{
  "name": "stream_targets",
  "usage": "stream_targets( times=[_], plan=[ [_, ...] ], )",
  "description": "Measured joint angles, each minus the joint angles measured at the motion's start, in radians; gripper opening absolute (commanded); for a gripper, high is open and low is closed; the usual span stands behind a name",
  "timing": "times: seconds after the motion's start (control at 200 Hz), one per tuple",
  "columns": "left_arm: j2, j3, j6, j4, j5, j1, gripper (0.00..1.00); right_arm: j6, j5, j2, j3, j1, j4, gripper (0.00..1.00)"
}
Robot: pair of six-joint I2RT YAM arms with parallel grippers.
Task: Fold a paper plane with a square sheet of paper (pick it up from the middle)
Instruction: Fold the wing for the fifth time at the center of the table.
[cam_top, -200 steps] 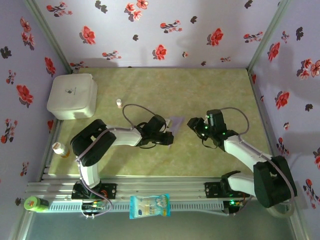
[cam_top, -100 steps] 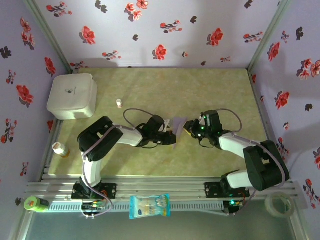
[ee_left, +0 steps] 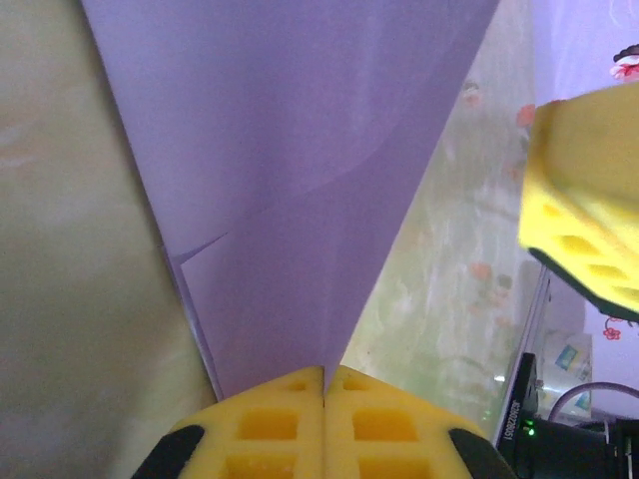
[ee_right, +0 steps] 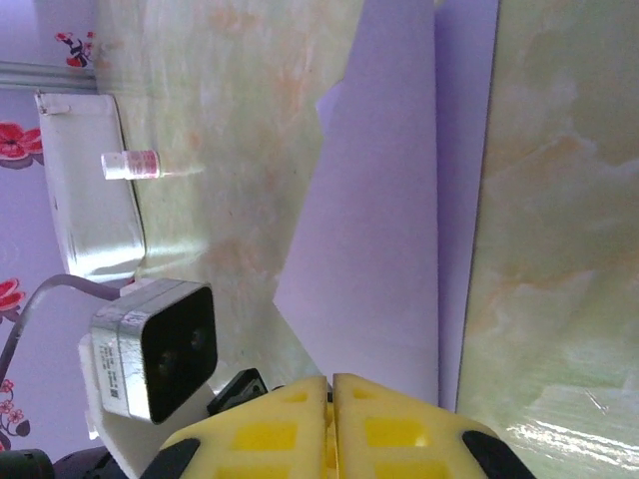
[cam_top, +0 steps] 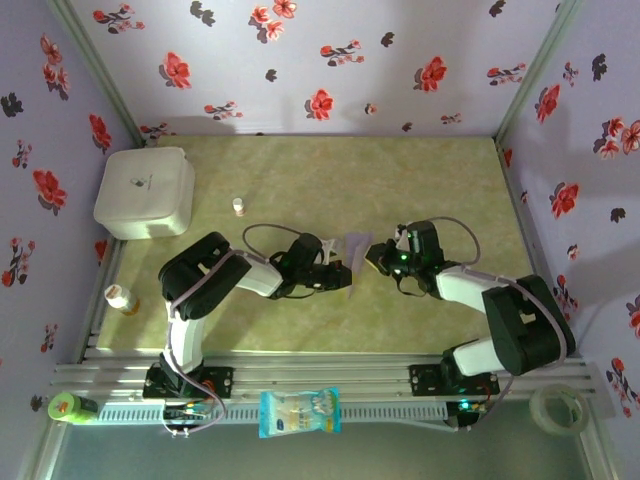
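The square sheet of paper (cam_top: 353, 247) is pale lilac and folded over on itself, held just above the middle of the green table. My left gripper (cam_top: 340, 272) is shut on its near tapering end; in the left wrist view the paper (ee_left: 300, 190) widens upward from the closed yellow pads (ee_left: 324, 371). My right gripper (cam_top: 376, 258) is just short of the sheet's right edge. In the right wrist view its jaws (ee_right: 330, 379) are pressed together near the edge of the paper (ee_right: 389, 249). One right finger (ee_left: 589, 200) shows in the left wrist view.
A white rounded box (cam_top: 145, 192) stands at the back left, with a small bottle (cam_top: 238, 206) beside it. Another bottle (cam_top: 120, 298) sits at the left edge. On the front rail lie a blue-and-white packet (cam_top: 300, 412) and a green object (cam_top: 68, 406). A tape roll (cam_top: 552, 405) lies front right.
My right gripper swung left from its spot clear of the paper and closed beside the sheet's right edge. The left gripper stayed shut on the paper, shifting only slightly.
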Motion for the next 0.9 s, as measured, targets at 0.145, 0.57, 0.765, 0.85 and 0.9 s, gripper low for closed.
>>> stream_targets(
  times=[0.145, 0.57, 0.765, 0.85, 0.9],
  plan=[
    [0.002, -0.02, -0.036, 0.043, 0.0, 0.0, 0.0, -0.028, -0.019, 0.031, 0.0, 0.0, 0.013, 0.07],
    [0.008, -0.047, -0.112, 0.093, 0.031, 0.019, 0.0, -0.08, -0.114, 0.172, 0.053, 0.0, 0.076, 0.05],
    [0.017, -0.047, -0.138, 0.107, 0.048, 0.026, 0.0, -0.089, -0.137, 0.228, 0.075, 0.0, 0.099, 0.05],
    [0.024, -0.047, -0.153, 0.12, 0.059, 0.031, 0.0, -0.096, -0.14, 0.241, 0.079, 0.0, 0.105, 0.05],
    [0.026, -0.05, -0.164, 0.132, 0.06, 0.034, 0.0, -0.1, -0.141, 0.252, 0.082, 0.0, 0.107, 0.05]
  ],
)
